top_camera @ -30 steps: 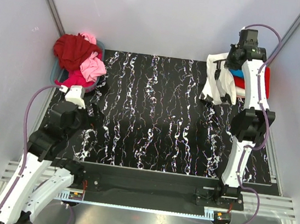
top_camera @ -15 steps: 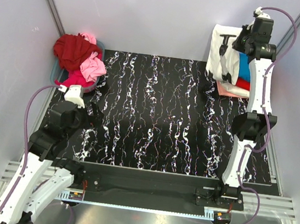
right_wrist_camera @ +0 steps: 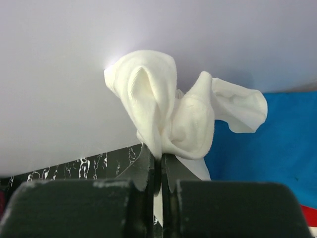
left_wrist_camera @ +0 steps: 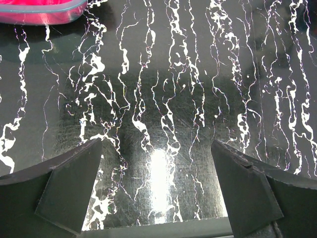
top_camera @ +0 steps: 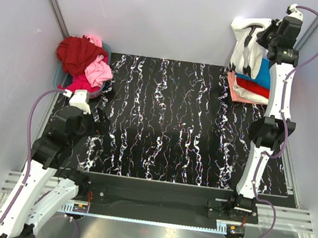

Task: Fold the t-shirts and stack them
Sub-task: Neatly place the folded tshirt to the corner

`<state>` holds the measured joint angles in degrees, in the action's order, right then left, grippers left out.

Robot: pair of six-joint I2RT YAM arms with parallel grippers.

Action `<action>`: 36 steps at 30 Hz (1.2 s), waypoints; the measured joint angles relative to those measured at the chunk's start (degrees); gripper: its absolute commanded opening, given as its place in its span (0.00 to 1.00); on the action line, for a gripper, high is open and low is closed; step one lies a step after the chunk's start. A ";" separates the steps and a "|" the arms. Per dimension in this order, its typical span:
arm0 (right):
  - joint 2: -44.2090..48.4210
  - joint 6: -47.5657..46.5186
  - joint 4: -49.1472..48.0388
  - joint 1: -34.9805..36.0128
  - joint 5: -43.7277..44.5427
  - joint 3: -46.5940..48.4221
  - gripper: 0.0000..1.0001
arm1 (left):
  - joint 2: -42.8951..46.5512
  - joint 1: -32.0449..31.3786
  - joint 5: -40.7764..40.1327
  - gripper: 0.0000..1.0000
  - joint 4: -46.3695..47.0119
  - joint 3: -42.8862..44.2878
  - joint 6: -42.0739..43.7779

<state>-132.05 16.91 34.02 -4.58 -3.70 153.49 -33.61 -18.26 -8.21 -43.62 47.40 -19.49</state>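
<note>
A white t-shirt with black print (top_camera: 248,45) hangs in the air at the back right, pinched in my right gripper (top_camera: 271,35), which is shut on it; the same white cloth (right_wrist_camera: 173,114) bunches above the shut tips (right_wrist_camera: 161,159) in the right wrist view. Under it lies a stack of folded t-shirts: blue (top_camera: 263,74), red (top_camera: 257,87) and salmon (top_camera: 245,95). A heap of loose t-shirts fills the back left: dark red (top_camera: 77,52), pink (top_camera: 99,71), magenta (top_camera: 77,82). My left gripper (left_wrist_camera: 157,191) hangs open over bare table near that heap.
The black marbled table (top_camera: 170,120) has a blue-rimmed tub (left_wrist_camera: 39,12) holding the heap at its back left corner. Grey walls close in at the back and both sides. The right arm (top_camera: 269,127) stretches tall along the right edge.
My right gripper has risen and moved back with the white t-shirt, lifting it off the stack and uncovering the blue, red and salmon shirts. The left arm stayed still.
</note>
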 measured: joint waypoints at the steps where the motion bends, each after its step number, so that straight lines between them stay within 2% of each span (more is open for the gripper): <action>1: -0.13 0.26 -0.26 -0.22 -0.07 0.00 0.00 | 0.02 0.00 -0.02 0.99 0.02 0.00 0.00; 12: -0.37 2.62 -0.92 -2.69 -2.56 -0.83 0.00 | 0.00 0.20 -0.02 0.99 0.00 0.00 0.00; 18: -3.32 8.15 -5.95 -10.27 -9.25 -4.28 0.02 | 0.00 0.20 -0.04 0.99 0.00 0.00 0.00; 19: -4.15 9.25 -6.73 -11.69 -10.27 -4.96 0.13 | 0.00 0.20 -0.07 0.99 0.00 0.00 0.00; 20: -5.49 10.99 -7.80 -13.55 -11.56 -5.90 0.32 | 0.00 0.20 -0.07 0.99 0.00 0.00 0.00; 21: -7.04 13.14 -8.79 -15.52 -12.81 -6.56 0.59 | 0.00 0.20 -0.07 0.99 0.00 0.00 0.00; 24: -11.80 14.62 -10.73 -20.72 -15.63 -9.07 0.68 | -0.02 0.20 -0.11 0.99 0.00 -0.07 0.00; 27: -13.29 14.64 -12.70 -21.46 -18.78 -10.54 0.75 | -0.02 0.20 -0.28 0.99 -0.02 -0.17 -0.02; 28: -13.20 15.80 -13.18 -21.42 -19.58 -10.64 0.85 | 0.00 0.20 -0.37 0.99 -0.04 -0.20 -0.02; 36: -11.02 18.62 -13.99 -21.75 -23.02 -13.66 0.88 | 0.11 0.20 -0.46 0.99 0.00 -0.20 -0.02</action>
<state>-143.06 35.53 20.03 -26.33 -26.72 139.83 -33.50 -18.06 -8.67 -43.62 47.20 -19.51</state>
